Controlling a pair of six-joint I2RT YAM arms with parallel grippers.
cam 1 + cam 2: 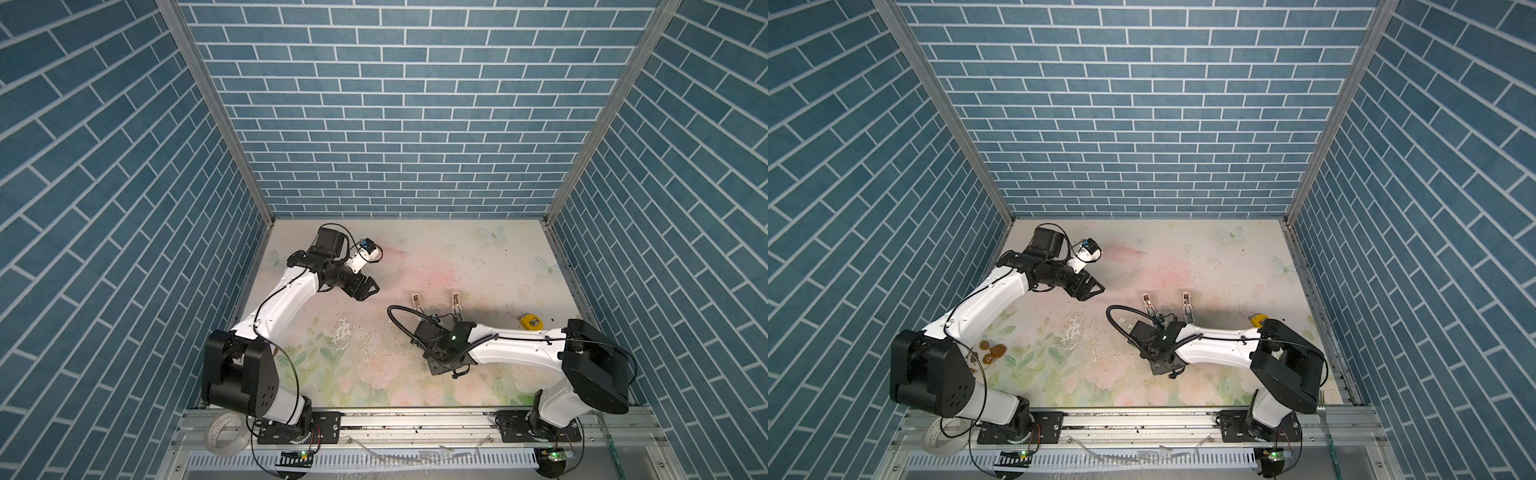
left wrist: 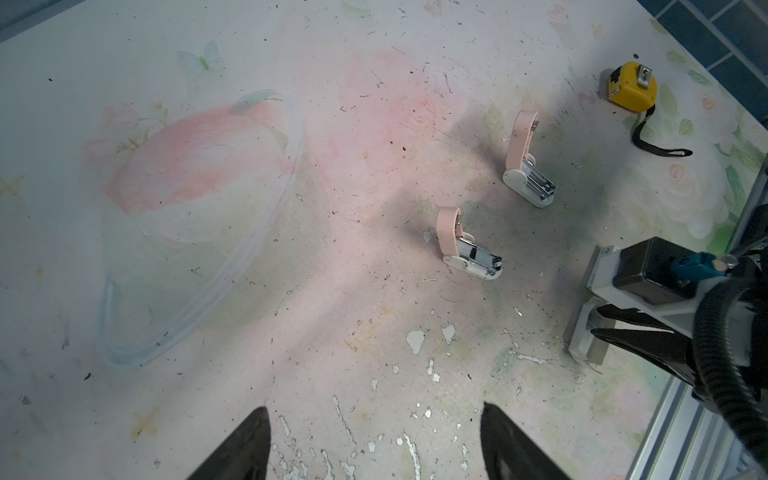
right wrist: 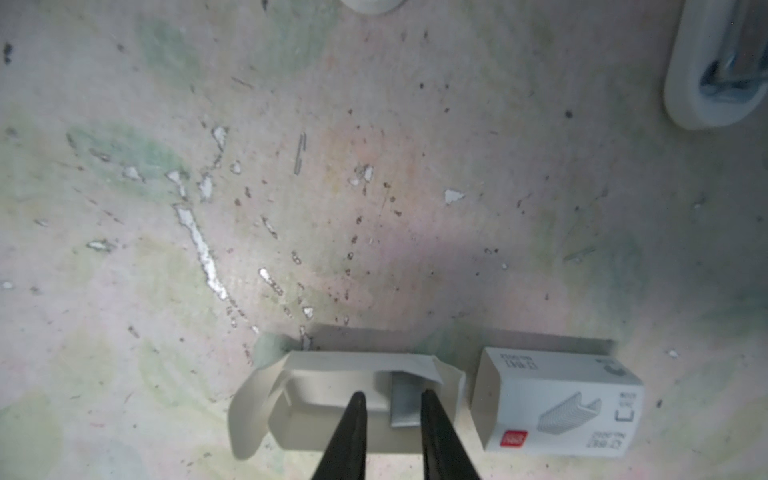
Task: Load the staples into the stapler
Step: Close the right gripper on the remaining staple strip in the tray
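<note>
Grey staples (image 3: 405,404) in white tray (image 3: 332,362), within released right claw's (image 3: 393,395) narrow gap

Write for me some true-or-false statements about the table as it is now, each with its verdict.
1. The staplers have their pink lids raised. True.
2. The left gripper holds the staples. False: it is open and empty; the staples lie in the white tray.
3. The white sleeve lies beside the tray. True.
4. The tape measure is blue. False: it is yellow.
5. The right gripper has its fingertips at the tray. True.
</note>
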